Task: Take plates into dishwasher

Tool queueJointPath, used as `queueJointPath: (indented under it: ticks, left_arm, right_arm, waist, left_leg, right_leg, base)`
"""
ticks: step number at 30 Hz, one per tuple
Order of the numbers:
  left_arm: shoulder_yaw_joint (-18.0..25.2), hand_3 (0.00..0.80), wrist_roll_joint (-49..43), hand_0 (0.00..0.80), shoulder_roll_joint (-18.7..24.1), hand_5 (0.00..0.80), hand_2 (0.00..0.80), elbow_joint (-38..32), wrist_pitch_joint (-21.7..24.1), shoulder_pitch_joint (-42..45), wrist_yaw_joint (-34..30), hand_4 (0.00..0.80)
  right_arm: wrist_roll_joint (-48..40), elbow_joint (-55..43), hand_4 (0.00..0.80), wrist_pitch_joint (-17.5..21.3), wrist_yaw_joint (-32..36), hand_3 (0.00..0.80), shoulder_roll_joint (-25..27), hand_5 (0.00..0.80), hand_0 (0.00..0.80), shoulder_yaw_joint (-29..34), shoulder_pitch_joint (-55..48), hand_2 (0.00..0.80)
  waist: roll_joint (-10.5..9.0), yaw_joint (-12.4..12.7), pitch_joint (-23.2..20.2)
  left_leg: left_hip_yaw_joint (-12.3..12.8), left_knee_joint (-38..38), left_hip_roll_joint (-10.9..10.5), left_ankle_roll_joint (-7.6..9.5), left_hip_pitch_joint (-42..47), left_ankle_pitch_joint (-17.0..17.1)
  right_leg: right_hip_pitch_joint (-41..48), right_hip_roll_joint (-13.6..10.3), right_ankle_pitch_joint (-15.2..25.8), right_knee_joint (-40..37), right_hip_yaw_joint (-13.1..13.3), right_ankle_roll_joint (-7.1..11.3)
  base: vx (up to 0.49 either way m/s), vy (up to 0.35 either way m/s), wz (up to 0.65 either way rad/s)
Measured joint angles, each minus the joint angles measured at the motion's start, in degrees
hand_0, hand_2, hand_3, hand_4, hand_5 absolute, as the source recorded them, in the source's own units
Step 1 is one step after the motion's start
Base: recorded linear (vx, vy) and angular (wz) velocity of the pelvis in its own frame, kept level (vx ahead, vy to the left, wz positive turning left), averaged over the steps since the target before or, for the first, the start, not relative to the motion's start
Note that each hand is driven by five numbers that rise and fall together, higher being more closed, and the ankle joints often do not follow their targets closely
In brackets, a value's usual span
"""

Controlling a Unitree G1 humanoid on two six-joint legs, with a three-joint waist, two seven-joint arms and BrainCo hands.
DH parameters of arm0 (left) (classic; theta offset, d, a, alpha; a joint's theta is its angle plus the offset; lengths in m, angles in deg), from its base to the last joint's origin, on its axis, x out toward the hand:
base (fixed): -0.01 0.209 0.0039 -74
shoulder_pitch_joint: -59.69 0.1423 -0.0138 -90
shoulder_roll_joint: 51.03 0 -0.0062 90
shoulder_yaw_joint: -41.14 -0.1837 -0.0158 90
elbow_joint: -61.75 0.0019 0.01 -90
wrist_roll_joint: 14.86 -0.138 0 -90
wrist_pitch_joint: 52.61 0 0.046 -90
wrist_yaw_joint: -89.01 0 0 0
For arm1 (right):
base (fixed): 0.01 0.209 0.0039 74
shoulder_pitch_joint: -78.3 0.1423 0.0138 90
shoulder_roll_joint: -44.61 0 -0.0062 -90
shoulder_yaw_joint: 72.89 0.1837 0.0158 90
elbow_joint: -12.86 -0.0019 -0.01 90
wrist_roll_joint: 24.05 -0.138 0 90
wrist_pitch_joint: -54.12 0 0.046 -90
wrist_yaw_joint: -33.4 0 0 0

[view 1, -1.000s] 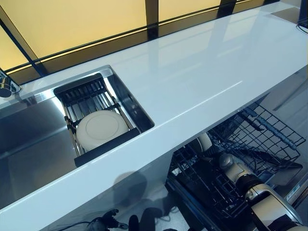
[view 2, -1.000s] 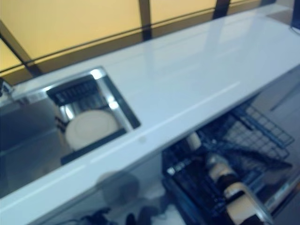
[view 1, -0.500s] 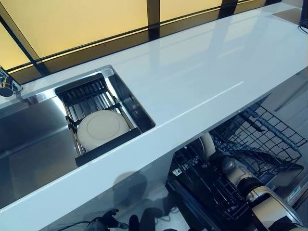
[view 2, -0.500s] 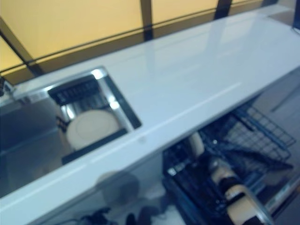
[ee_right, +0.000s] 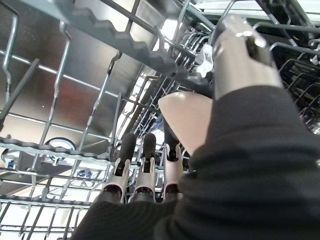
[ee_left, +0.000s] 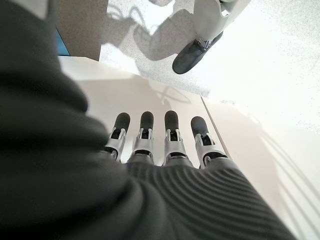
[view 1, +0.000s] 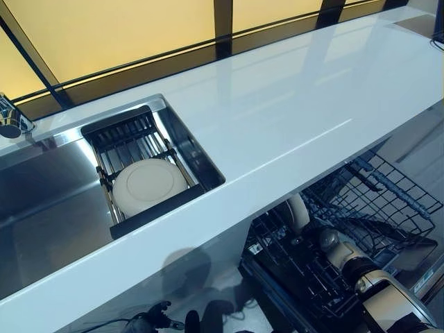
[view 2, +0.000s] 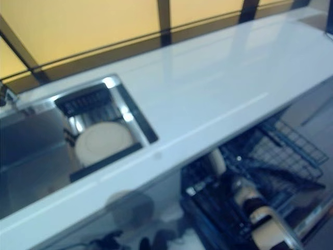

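A cream plate [view 1: 148,184] lies in a black drying rack [view 1: 132,139] inside the steel sink [view 1: 48,208]. A second cream plate [view 1: 298,211] stands on edge in the black wire dishwasher rack [view 1: 374,201] below the counter; it also shows in the right wrist view [ee_right: 187,120]. My right hand [ee_right: 145,170] reaches into that rack and has the plate's edge between its thumb [ee_right: 240,55] and its fingers [ee_right: 125,150]. My left hand [ee_left: 165,150] shows at the bottom of both eye views and in the left wrist view, hanging over the floor with its fingers straight and holding nothing.
The white counter [view 1: 291,118] runs across the view and overhangs the dishwasher rack. A tap [view 1: 10,121] stands at the sink's far left. Yellow window panes line the back. Wire tines [ee_right: 75,80] crowd round my right hand.
The plate in the dishwasher rack stands a little lower and shows more below the counter edge. My right forearm has shifted slightly. The sink plate has not moved.
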Motion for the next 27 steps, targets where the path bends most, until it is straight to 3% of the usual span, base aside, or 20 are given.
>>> queueJointPath:
  ticks: [8, 12, 18, 27]
  left_arm:
    - [0.36, 0.000, -0.01, 0.000, 0.07, 0.000, 0.000, -0.08, -0.14, 0.06, 0.10, 0.000]
    - [0.80, 0.000, -0.02, 0.000, 0.51, 0.000, 0.000, -0.41, -0.33, 0.19, 0.45, 0.000]
    - [4.18, 0.000, -0.19, 0.000, 2.75, 0.000, 0.000, -1.13, -1.27, 1.09, 0.59, 0.000]
    - [7.03, 0.000, -0.27, 0.000, 3.59, 0.000, 0.000, -1.93, -1.24, 3.45, 0.84, 0.000]
  right_arm:
    - [-0.10, -5.77, 0.000, -0.74, -0.43, 0.000, 0.88, 0.000, 0.000, 0.01, -2.74, 0.000]
    - [-0.52, -12.59, 0.000, -2.83, 0.07, 0.000, 1.61, 0.000, 0.000, 0.03, -6.55, 0.000]
    - [-1.40, -23.70, 0.000, -6.21, 0.19, 0.000, 2.61, 0.000, 0.000, 1.90, -17.39, 0.000]
    - [-1.26, -31.55, 0.000, -6.11, 1.43, 0.000, 4.33, 0.000, 0.000, 7.58, -23.83, 0.000]
  waist:
    - [-0.79, -0.08, 0.12]
    - [-2.35, -0.21, 0.92]
    - [-6.22, -1.06, 2.44]
    - [-7.64, -2.36, 2.86]
  left_leg:
    - [0.12, -0.02, -0.01, 0.00, 0.03, -0.01]
    - [0.54, -0.14, -0.01, 0.00, 0.31, -0.02]
    - [1.59, -0.53, 0.00, -0.02, 1.17, -0.08]
    - [2.87, -0.58, 0.07, 0.20, 2.15, -0.37]
  right_leg:
    - [0.01, 0.03, 0.02, 0.00, 0.16, 0.01]
    - [0.00, 0.04, 0.06, 0.00, 0.49, 0.02]
    - [0.03, 0.04, 0.25, -0.03, 2.00, 0.09]
    - [1.01, 0.24, 1.48, -1.73, 3.04, 0.08]
  base:
    - [0.000, 0.000, 0.00]
    - [0.004, -0.008, -0.04]
    - [0.021, -0.021, -0.09]
    - [0.007, -0.001, -0.06]
